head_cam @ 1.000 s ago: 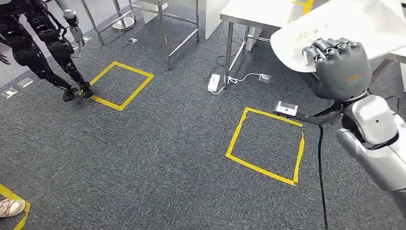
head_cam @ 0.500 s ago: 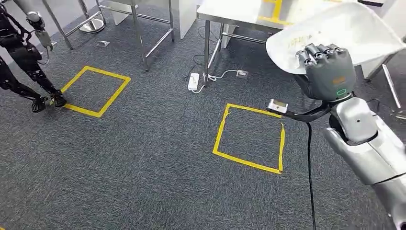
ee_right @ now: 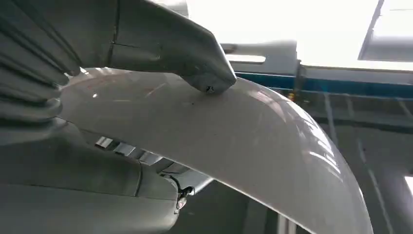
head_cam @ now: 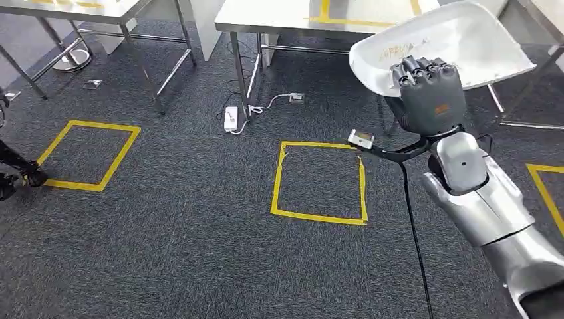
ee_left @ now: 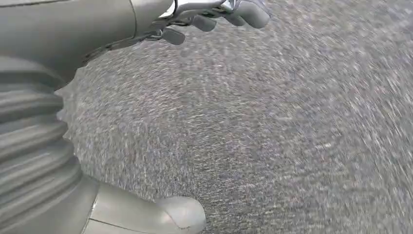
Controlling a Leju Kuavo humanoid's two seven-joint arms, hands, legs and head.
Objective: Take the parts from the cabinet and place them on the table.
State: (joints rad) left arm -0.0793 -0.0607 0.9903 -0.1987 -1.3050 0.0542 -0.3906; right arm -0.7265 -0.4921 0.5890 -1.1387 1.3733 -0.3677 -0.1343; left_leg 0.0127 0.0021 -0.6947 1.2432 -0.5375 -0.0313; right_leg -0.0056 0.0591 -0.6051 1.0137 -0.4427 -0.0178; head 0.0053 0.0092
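Note:
My right hand (head_cam: 431,93) is raised at the right of the head view and grips a large white curved part (head_cam: 465,40) by its near edge. The part hangs in the air in front of a steel-legged white table (head_cam: 286,13) marked with yellow tape. In the right wrist view the thumb (ee_right: 195,58) presses on the part's smooth white shell (ee_right: 234,141). The left wrist view looks at grey carpet, where my left hand (ee_left: 58,97) has its fingers (ee_left: 219,14) spread away from the thumb and holds nothing.
A yellow tape square (head_cam: 319,181) lies on the carpet just before the table, with a white power strip (head_cam: 231,118) and cables beside a table leg. A second table (head_cam: 66,6) and another tape square (head_cam: 86,154) stand at the left. Dark robot feet (head_cam: 13,176) show at the left edge.
The camera has turned and moved: the table and tape square have slid left, and the other robot has nearly left the picture. My right hand still holds the white part.

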